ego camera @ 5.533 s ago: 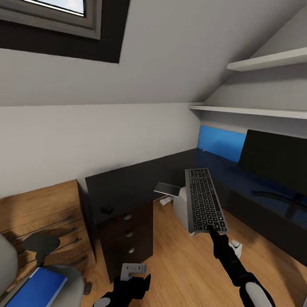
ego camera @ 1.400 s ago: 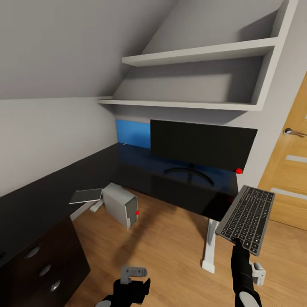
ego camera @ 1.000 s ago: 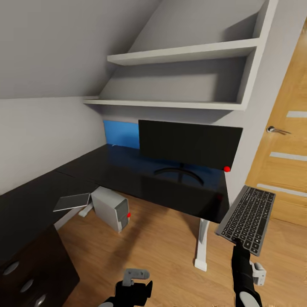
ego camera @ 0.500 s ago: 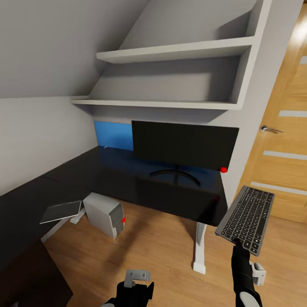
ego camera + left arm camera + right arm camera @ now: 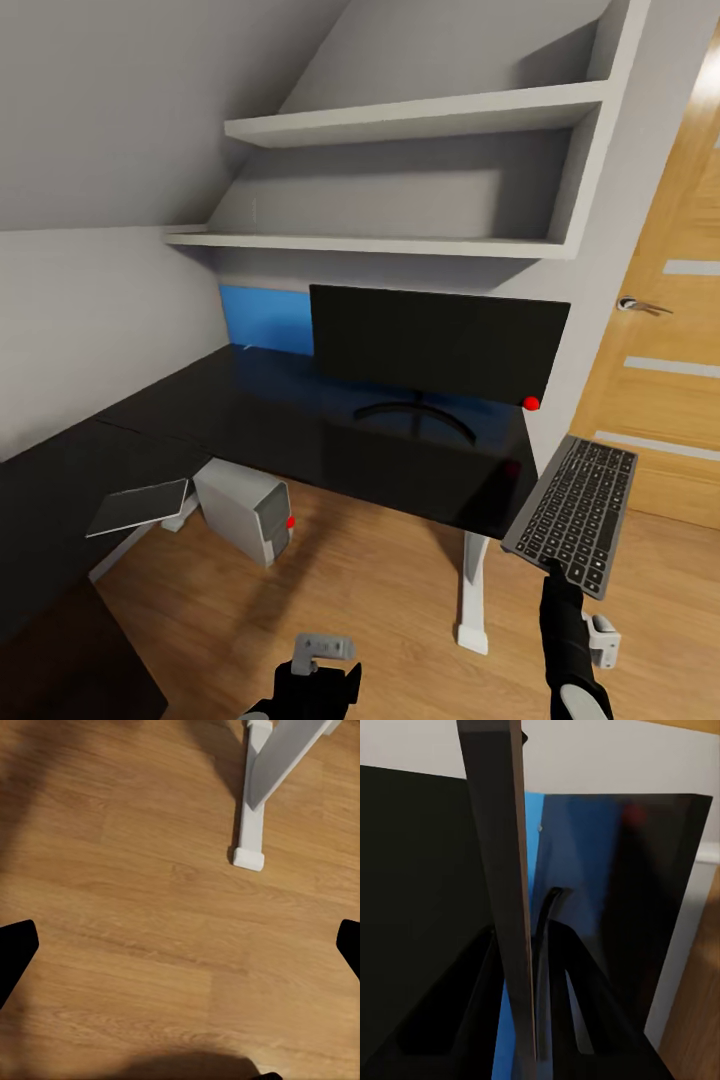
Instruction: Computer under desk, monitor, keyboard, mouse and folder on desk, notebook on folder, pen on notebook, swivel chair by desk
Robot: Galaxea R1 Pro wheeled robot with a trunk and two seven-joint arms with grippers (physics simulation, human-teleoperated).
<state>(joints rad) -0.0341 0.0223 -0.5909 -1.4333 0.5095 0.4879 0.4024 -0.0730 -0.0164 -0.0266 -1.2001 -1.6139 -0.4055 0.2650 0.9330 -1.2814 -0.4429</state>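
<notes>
The keyboard [image 5: 572, 512] hangs tilted in the air off the right end of the black desk [image 5: 300, 425], with my right gripper [image 5: 553, 582] shut on its near edge. In the right wrist view the keyboard [image 5: 502, 870] is edge-on between the fingers [image 5: 472, 1020]. The monitor [image 5: 435, 345] stands on the desk at the back. The grey computer [image 5: 243, 508] sits on the floor under the desk, with the flat grey notebook [image 5: 138, 506] beside it at the desk's inner edge. My left gripper [image 5: 320, 660] is low and open [image 5: 180, 945] over bare floor.
A blue wall panel [image 5: 265, 318] sits behind the monitor. Two white shelves [image 5: 400, 120] hang above the desk. A wooden door [image 5: 670, 350] is at the right. The desk's white leg [image 5: 470, 590] stands on the wooden floor close to my arms.
The view has swung right, from the desk's drawer end and chair to its monitor end. The keyboard has stayed in my right gripper; in the last half second little has shifted.
</notes>
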